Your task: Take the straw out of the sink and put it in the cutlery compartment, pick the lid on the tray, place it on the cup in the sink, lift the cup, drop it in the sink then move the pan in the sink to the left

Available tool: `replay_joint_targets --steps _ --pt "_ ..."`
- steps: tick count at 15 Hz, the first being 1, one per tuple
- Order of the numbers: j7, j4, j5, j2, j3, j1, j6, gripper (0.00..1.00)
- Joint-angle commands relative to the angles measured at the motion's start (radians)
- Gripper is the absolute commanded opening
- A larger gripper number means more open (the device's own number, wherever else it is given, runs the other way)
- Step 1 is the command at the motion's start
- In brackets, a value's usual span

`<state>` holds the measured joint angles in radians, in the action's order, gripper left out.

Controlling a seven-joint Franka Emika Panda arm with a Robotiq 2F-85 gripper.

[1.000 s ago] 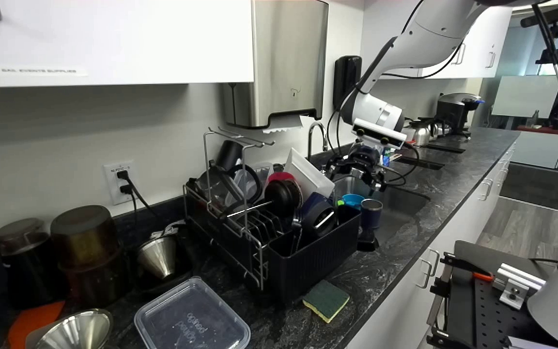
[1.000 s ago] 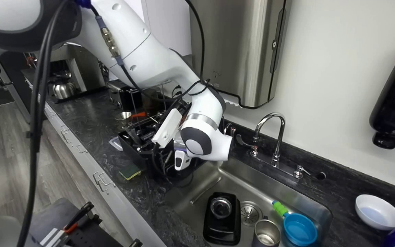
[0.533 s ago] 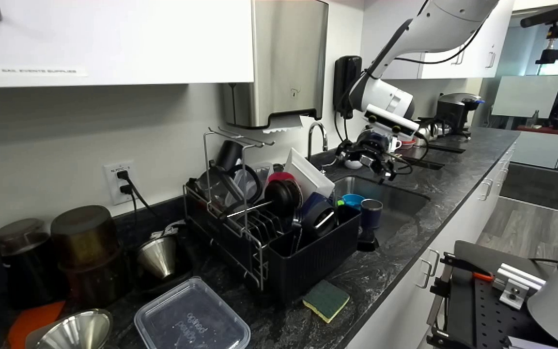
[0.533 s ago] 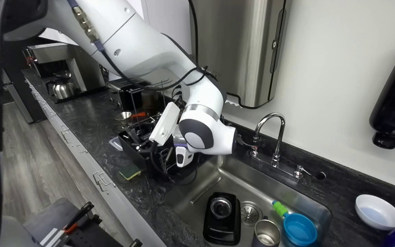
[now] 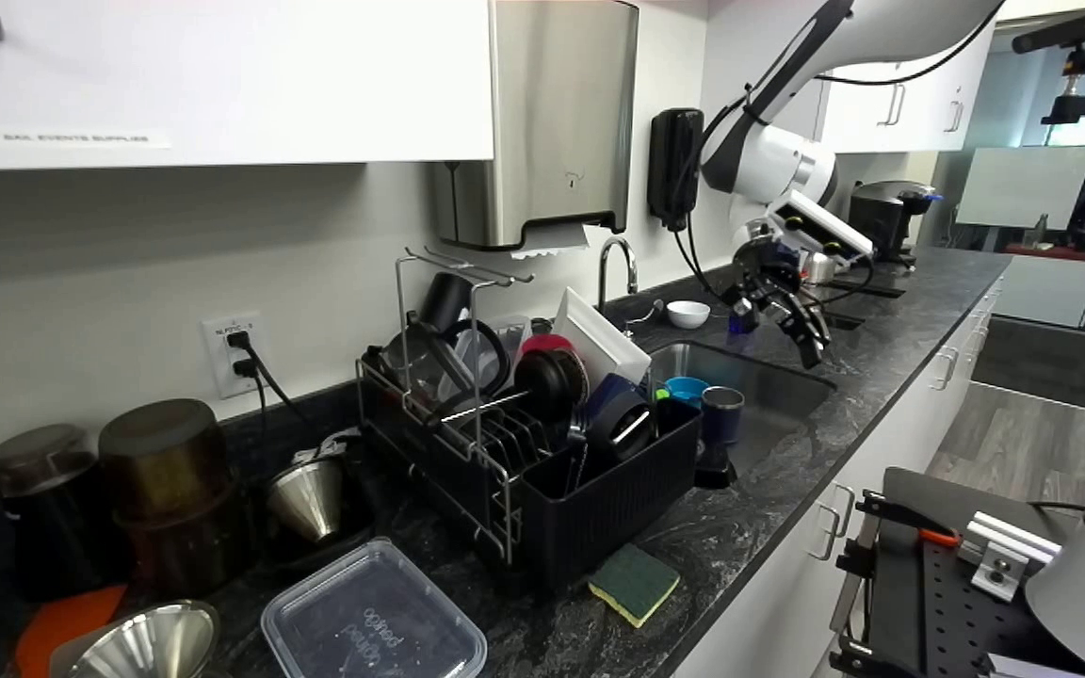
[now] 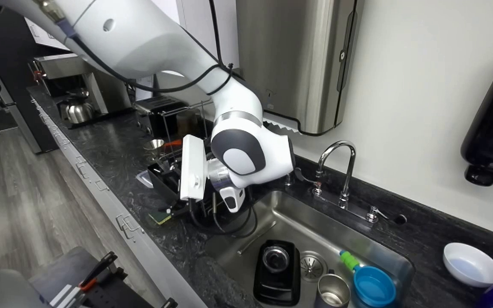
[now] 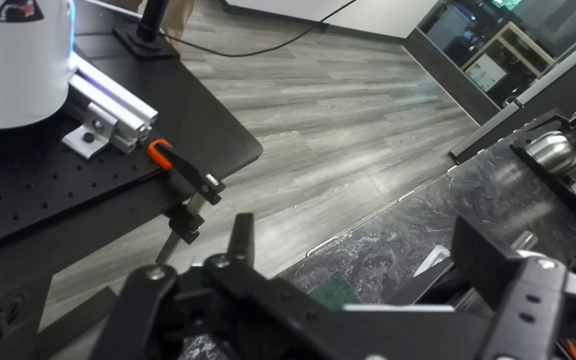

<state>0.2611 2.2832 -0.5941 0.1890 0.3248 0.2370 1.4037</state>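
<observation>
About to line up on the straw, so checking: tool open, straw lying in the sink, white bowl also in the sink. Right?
One slip: the white bowl is not in the sink but on the dark counter beside it, as both exterior views show. The rest holds: the tool is open and the straw lies in the sink.
</observation>
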Motion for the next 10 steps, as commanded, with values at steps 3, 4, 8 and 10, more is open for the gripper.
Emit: replay_joint_targets --steps 3,4,8,10 --pt "0.150 0.122 0.049 -0.145 -0.027 0.015 0.232 1.00" --pt "0.174 0.141 0.043 -0.165 -0.028 0.015 0.275 1.00" --pt "0.246 0.213 0.024 -0.236 -0.032 0.010 0.428 1.00" --pt "0.274 0.249 0.011 -0.269 -0.035 0.006 0.510 1.00"
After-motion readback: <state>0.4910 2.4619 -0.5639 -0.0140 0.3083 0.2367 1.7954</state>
